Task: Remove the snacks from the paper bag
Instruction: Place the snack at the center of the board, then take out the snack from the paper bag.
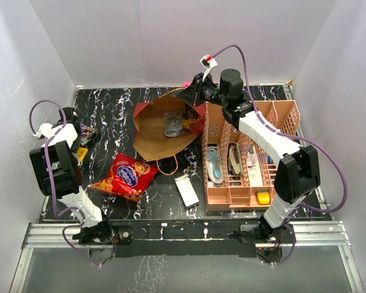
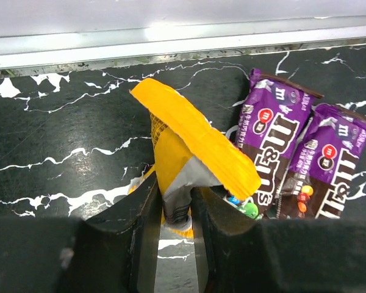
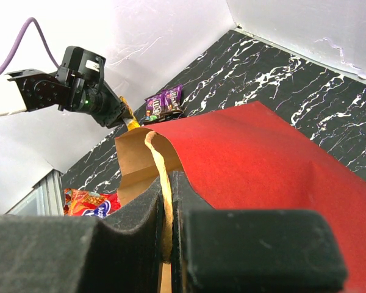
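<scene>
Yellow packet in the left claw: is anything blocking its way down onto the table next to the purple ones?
Nothing visible does. The left claw is shut on the yellow packet, and bare black table lies beneath it and to one side. The two purple packets lie close on its other side, so it only needs to avoid landing on them.

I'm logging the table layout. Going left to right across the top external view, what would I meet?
In order: left pincer holding the yellow wrapper → red snack bag → paper bag, gripped by the right pincer → pink rack. Omitted: white box, overlapping the bag's span.
</scene>
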You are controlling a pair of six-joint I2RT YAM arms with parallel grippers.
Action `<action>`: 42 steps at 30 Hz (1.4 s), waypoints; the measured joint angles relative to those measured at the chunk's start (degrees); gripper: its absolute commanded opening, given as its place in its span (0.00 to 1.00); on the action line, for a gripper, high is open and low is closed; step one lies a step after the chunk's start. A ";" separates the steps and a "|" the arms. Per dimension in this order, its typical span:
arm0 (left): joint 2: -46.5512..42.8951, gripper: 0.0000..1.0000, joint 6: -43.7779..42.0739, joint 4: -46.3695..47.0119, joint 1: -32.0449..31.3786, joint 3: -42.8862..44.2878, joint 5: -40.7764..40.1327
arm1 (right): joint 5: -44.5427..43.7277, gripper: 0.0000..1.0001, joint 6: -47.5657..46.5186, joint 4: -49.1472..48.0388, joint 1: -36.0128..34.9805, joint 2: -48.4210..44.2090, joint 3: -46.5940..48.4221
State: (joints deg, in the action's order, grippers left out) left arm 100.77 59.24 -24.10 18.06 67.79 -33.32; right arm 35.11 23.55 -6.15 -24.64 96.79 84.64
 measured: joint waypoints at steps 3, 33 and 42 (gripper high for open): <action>1.29 0.25 1.44 -0.42 0.74 0.11 0.39 | 0.00 0.08 0.00 0.00 0.00 0.00 0.00; -16.02 0.80 -5.60 17.59 -4.11 11.45 47.30 | -0.04 0.08 -0.07 0.09 0.00 0.00 -0.02; -20.00 0.79 -20.57 25.46 -22.62 7.06 71.41 | -0.55 0.08 -0.98 0.11 0.00 -0.74 -0.74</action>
State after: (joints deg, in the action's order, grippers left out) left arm 80.77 38.68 1.37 -4.56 74.85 38.09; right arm 34.57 22.57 -6.04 -24.64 96.05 83.90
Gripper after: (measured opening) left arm 0.778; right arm 0.077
